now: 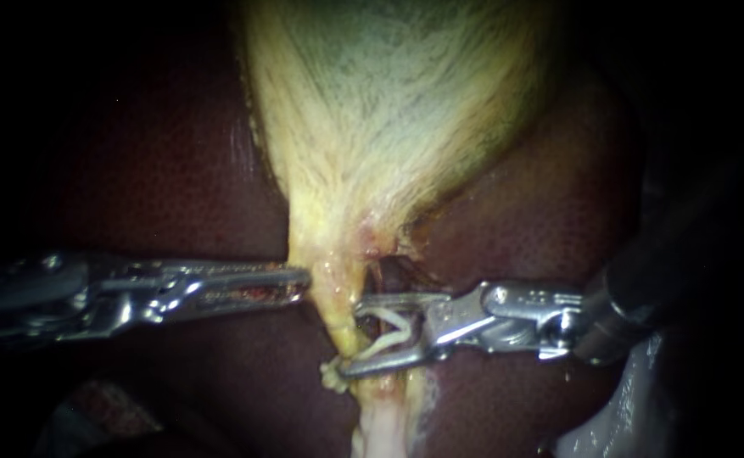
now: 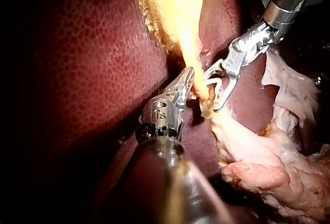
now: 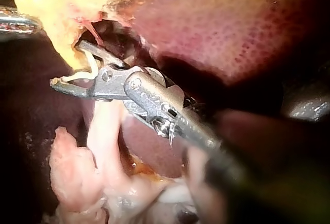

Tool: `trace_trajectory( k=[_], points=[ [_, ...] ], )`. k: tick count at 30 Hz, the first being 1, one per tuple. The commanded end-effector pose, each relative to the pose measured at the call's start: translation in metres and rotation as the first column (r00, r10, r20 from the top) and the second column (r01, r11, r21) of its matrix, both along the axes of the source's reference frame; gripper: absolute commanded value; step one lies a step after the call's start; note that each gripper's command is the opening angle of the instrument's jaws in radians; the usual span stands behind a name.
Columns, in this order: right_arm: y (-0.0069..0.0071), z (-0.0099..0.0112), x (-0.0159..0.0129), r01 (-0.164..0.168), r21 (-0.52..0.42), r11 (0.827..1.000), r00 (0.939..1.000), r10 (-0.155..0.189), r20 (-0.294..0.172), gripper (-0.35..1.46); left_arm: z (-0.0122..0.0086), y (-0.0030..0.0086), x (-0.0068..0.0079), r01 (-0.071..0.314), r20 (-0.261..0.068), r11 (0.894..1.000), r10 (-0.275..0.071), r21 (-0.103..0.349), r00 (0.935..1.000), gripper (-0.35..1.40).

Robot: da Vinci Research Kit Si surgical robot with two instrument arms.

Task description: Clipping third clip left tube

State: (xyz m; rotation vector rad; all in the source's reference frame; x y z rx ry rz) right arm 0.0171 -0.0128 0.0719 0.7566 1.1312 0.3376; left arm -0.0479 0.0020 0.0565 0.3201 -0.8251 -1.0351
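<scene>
Close to the lens at the left edge of the endoscope view, the left instrument (image 1: 299,278) runs level toward the middle. Its jaws lie closed on the edge of the gallbladder (image 1: 388,110) where that narrows to a yellow neck. The gallbladder fills the upper middle of the frame, pale yellow and streaked with grey. Below the neck the tube (image 1: 338,309) runs down toward the bottom edge, paling as it goes. A fastened clip (image 1: 331,377) sits on it, low and just left of centre.

From the right comes the right instrument (image 1: 353,335). Its jaws stand wide apart, both bearing on an unclosed white clip (image 1: 386,326) held between them. Their tips reach the tube just above the fastened clip.

The liver (image 1: 159,170) lies all around as a dark red-brown, finely mottled surface, wet and glinting, and the frame's edges are dark. The left wrist view shows lumps of pale fatty tissue (image 2: 268,172) beyond the tube.
</scene>
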Motion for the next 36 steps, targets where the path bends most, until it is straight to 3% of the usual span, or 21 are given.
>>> trace_trajectory(
  k=[1, 7, 11, 16, 22, 28, 30, 31, 34, 36],
  points=[
    [-0.0003, -0.0001, 0.0002, 0.010, 0.003, 1.000, 1.0000, -0.010, -0.001, 0.54, 0.0001, 0.0000, -0.0001, 0.001, 0.000, 1.000, -0.001, 0.000, 1.0000, -0.35],
    [-0.0010, -0.0008, 0.0014, 0.055, 0.009, 0.998, 0.9973, -0.055, -0.048, 0.53, 0.0002, 0.0000, -0.0003, 0.001, -0.001, 1.000, -0.001, 0.000, 1.0000, -0.35],
    [-0.0001, -0.0016, 0.0014, 0.027, 0.026, 0.999, 0.9953, -0.024, -0.094, 0.53, 0.0003, 0.0001, -0.0003, 0.001, -0.001, 1.000, -0.001, -0.001, 1.0000, -0.35],
    [0.0022, -0.0034, 0.0010, -0.013, 0.042, 0.999, 0.9965, 0.017, -0.082, 0.51, 0.0004, 0.0001, -0.0003, 0.001, -0.001, 1.000, -0.001, -0.001, 1.0000, -0.35],
    [0.0042, -0.0045, 0.0010, -0.049, -0.022, 0.999, 0.9942, 0.047, -0.097, 0.51, 0.0005, 0.0001, -0.0004, 0.000, 0.001, 1.000, 0.000, 0.000, 1.0000, -0.35],
    [0.0044, -0.0042, 0.0010, -0.056, -0.030, 0.998, 0.9941, 0.053, -0.095, 0.46, 0.0006, 0.0000, -0.0006, 0.001, 0.000, 1.000, -0.001, -0.001, 1.0000, -0.35],
    [0.0044, -0.0041, 0.0009, -0.061, -0.031, 0.998, 0.9940, 0.058, -0.092, 0.40, 0.0006, 0.0000, -0.0006, 0.001, 0.000, 1.000, -0.001, -0.001, 1.0000, -0.35],
    [0.0044, -0.0041, 0.0008, -0.063, -0.032, 0.997, 0.9940, 0.060, -0.091, 0.27, 0.0006, 0.0000, -0.0006, 0.001, 0.000, 1.000, -0.001, -0.001, 1.0000, -0.35],
    [0.0044, -0.0040, 0.0001, -0.069, -0.034, 0.997, 0.9939, 0.066, -0.088, -0.35, 0.0006, 0.0000, -0.0006, 0.001, 0.000, 1.000, -0.001, -0.001, 1.0000, -0.35],
    [0.0044, -0.0038, -0.0004, -0.068, -0.035, 0.997, 0.9939, 0.065, -0.089, -0.35, 0.0006, 0.0000, -0.0006, 0.001, 0.000, 1.000, -0.001, -0.001, 1.0000, -0.35]
  ],
)
